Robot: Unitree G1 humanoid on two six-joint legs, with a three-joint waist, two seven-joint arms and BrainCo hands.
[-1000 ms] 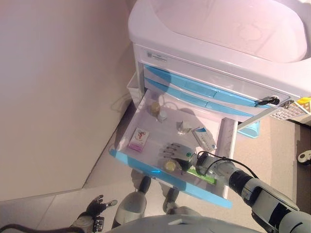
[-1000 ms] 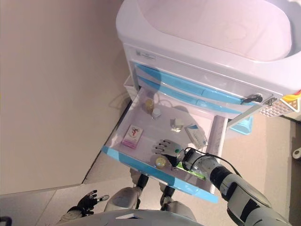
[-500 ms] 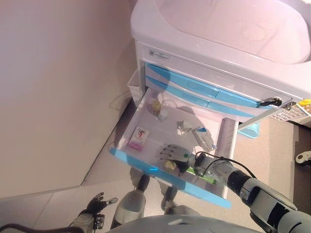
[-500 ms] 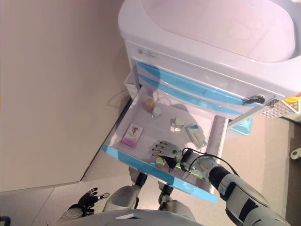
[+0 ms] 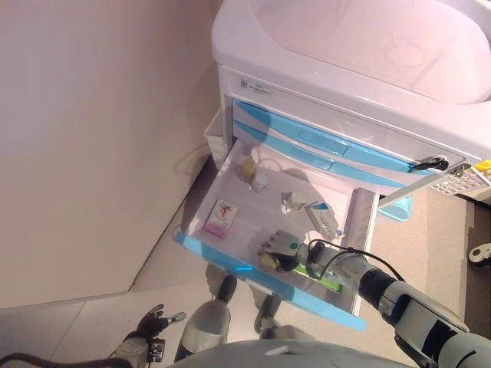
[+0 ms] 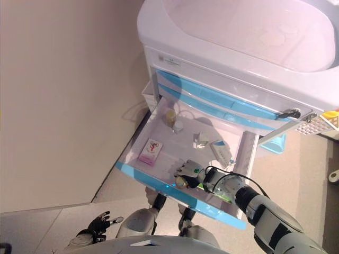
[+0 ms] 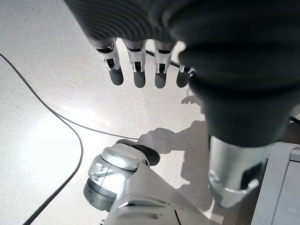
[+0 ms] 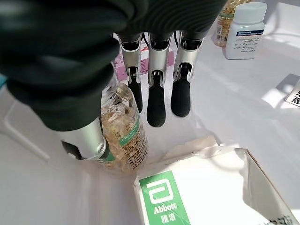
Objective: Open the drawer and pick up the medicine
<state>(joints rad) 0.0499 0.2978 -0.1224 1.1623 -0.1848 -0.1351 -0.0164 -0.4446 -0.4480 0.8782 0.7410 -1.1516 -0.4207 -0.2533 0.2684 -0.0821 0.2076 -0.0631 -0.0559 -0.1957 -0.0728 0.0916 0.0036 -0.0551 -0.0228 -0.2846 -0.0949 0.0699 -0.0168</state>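
The lowest drawer (image 5: 224,257) of the white and blue cart stands pulled out. My right hand (image 5: 280,245) is inside it near the front edge. Its fingers (image 8: 157,101) curl down over a clear bottle of yellow capsules (image 8: 124,136), with the thumb against the bottle's other side. The bottle also shows in the left eye view (image 5: 268,261), standing on the drawer floor. A white box with a green mark (image 8: 201,187) lies right beside it. My left hand (image 5: 149,318) hangs low above the floor, fingers relaxed and empty.
Also in the drawer are a pink box (image 5: 221,218), an amber bottle (image 5: 248,167), a white bottle (image 5: 261,181), a small white item (image 5: 293,202) and a tube box (image 5: 322,218). Shut blue-fronted drawers (image 5: 307,142) are above. A white basket (image 5: 464,178) hangs on the cart's right side.
My right hand's fingers have gone from spread flat to curled down over the capsule bottle. The view has shifted a little. My left hand has not moved.
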